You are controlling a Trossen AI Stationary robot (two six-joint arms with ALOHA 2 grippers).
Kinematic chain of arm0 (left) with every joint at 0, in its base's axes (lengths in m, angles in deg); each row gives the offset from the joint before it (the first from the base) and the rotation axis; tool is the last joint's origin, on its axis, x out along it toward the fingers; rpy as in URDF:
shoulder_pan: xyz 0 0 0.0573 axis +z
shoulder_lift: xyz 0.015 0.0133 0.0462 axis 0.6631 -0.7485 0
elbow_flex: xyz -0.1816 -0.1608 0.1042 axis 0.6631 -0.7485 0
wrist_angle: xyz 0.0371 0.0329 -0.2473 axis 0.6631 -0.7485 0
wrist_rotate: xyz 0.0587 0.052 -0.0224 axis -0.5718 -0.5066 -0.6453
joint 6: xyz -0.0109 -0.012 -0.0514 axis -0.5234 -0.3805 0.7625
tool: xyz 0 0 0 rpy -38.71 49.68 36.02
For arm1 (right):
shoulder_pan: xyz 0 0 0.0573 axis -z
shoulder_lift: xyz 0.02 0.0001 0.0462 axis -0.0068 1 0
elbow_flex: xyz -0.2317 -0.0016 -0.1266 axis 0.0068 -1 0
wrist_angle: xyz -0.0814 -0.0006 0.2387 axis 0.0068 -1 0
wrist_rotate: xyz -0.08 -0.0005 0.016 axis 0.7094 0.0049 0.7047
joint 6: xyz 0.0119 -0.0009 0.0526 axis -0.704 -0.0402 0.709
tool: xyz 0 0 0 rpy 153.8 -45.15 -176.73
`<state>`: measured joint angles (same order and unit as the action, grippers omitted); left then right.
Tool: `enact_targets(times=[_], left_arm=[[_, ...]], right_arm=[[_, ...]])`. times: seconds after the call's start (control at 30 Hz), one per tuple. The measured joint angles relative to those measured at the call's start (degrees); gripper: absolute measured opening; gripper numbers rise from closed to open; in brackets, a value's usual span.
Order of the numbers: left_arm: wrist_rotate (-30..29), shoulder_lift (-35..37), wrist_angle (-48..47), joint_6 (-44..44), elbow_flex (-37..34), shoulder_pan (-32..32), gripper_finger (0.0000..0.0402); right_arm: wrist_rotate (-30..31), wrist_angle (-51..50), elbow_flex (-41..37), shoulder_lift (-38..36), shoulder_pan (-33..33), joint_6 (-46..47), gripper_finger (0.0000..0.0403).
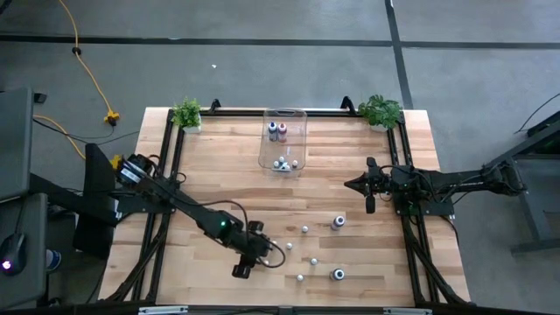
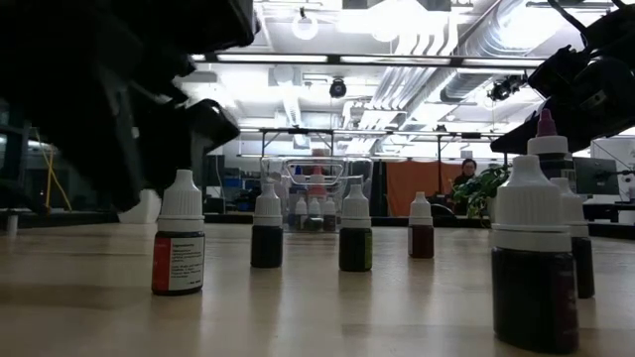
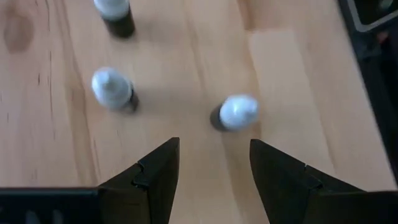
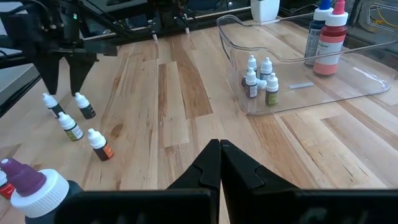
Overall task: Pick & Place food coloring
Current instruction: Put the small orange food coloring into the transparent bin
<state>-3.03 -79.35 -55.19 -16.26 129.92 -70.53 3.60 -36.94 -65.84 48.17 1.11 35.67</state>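
Note:
Several tiny white-capped food coloring bottles stand upright on the wooden table [image 1: 219, 157], near its front edge right of centre [image 1: 305, 229]. My left gripper [image 3: 214, 165] [image 1: 265, 253] hovers open above them, tilted down; one bottle [image 3: 236, 113] [image 1: 278, 248] stands just beyond the gap between its fingers, untouched. Another bottle [image 3: 113, 90] stands off to one side. My right gripper [image 4: 220, 155] [image 1: 357, 185] waits shut at the table's right. More bottles stand inside the clear bin [image 1: 283, 140].
Two larger dark bottles [image 1: 338, 222] [image 1: 338, 275] stand to the right of the small ones. The clear bin [image 4: 348, 68] sits at the far middle and holds small bottles [image 4: 258, 78] and taller ones [image 4: 326, 37]. Potted plants [image 1: 186, 114] [image 1: 380, 111] mark the far corners.

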Motion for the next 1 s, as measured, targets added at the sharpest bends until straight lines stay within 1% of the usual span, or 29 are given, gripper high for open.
enact_targets(times=[0.2,0.47,0.7,1.0], left_arm=[[0.4,-0.2,6.1,-0.7,0.0,0.0,0.0191],[0.2,-0.4,6.8,-1.5,0.1,-1.4,0.0191],[-6.9,-0.7,6.9,-4.0,0.0,-4.2,0.0191],[-7.5,-1.9,8.7,-4.3,0.0,-4.4,0.0191]], right_arm=[[0.0,0.0,0.0,0.0,0.0,0.0,0.0000],[0.0,0.0,0.0,0.0,0.0,0.0,0.0000],[0.0,0.0,0.0,0.0,0.0,0.0,0.0000],[0.0,0.0,0.0,0.0,0.0,0.0,0.0000]])
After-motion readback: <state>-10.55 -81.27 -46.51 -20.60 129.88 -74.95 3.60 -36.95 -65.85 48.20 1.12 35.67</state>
